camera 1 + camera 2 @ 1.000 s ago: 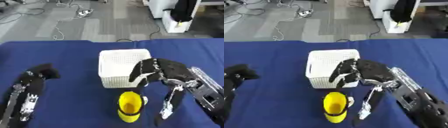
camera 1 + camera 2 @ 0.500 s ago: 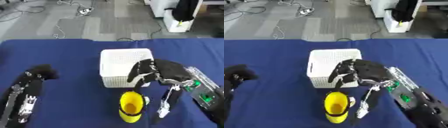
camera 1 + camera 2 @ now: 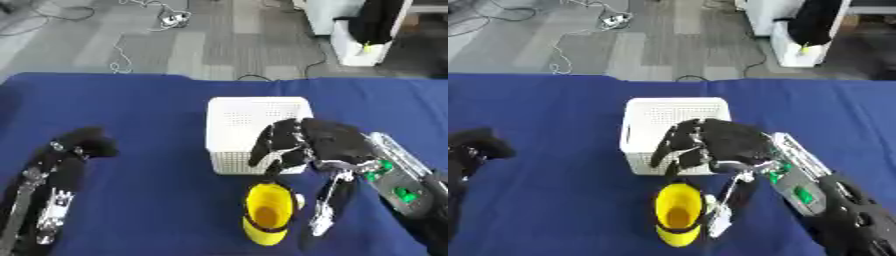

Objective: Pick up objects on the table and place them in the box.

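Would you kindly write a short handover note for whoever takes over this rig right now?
Right hand: hangs over the near right edge of the white box, fingers curled downward, nothing visibly held.
Left hand: at the left of the blue table, away from the work; whether its fingers are open or shut cannot be told.
Yellow cup: standing upright on the table just in front of the box, opening toward the camera, with a small white thing beside it that I cannot make out.
Done: nothing seen in the visible part of the box.
Left: pick up the cup and put it in the box.
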You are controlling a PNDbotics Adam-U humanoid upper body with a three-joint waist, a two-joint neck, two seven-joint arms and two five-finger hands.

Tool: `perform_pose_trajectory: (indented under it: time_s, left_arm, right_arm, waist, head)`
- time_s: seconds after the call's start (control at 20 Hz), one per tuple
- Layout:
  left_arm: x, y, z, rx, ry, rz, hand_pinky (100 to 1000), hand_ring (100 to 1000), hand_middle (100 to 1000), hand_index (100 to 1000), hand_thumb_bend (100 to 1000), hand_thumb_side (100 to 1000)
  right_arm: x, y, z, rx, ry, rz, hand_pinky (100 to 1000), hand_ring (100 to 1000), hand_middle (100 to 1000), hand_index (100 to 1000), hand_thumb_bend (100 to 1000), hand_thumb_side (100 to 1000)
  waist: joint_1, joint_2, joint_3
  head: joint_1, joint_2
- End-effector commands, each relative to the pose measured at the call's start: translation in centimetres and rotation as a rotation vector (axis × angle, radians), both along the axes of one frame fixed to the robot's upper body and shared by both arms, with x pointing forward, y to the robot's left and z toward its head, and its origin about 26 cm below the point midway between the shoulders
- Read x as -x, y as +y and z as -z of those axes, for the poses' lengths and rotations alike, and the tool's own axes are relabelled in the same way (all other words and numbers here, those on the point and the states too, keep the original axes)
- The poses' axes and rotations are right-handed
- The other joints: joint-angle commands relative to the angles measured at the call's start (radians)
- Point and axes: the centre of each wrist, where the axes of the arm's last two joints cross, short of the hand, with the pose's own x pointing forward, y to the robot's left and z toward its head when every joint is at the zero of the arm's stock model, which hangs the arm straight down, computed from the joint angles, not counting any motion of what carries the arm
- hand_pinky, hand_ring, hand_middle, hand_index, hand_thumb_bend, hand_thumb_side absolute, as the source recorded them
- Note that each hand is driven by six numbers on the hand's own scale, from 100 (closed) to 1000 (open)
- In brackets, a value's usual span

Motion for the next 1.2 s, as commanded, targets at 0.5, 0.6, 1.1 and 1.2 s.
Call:
perform_pose_trajectory:
  time_s: [0.5, 0.6, 1.1, 1.2]
  left_arm:
    - [0.2, -0.2, -0.7, 0.008, -0.025, 0.012, 691, 649, 615, 814, 194, 842]
    - [0.2, -0.2, -0.7, 0.008, -0.024, 0.012, 691, 649, 615, 814, 193, 842]
    - [0.1, -0.3, -0.9, 0.007, -0.034, 0.020, 691, 649, 615, 814, 192, 842]
    - [0.1, -0.4, -1.0, 0.008, -0.036, 0.021, 691, 649, 615, 814, 192, 842]
  right_arm:
    - [-0.1, 0.0, -0.1, 0.038, -0.025, 0.000, 699, 701, 690, 622, 891, 646]
    - [-0.2, 0.0, 0.4, 0.053, -0.021, 0.008, 699, 701, 690, 623, 891, 647]
    - [-0.5, 0.9, 3.5, 0.135, 0.008, 0.041, 699, 698, 691, 632, 896, 657]
    - [-0.7, 0.9, 3.6, 0.138, 0.002, 0.047, 699, 698, 691, 632, 896, 657]
  waist:
    - [-0.007, -0.013, 0.001]
    - [-0.006, -0.013, 0.000]
    - [0.000, -0.003, 0.004]
    - [0.001, -0.001, 0.005]
  head:
    - [-0.008, -0.009]
    - [-0.007, -0.008]
    - [-0.004, -0.012]
    - [-0.004, -0.013]
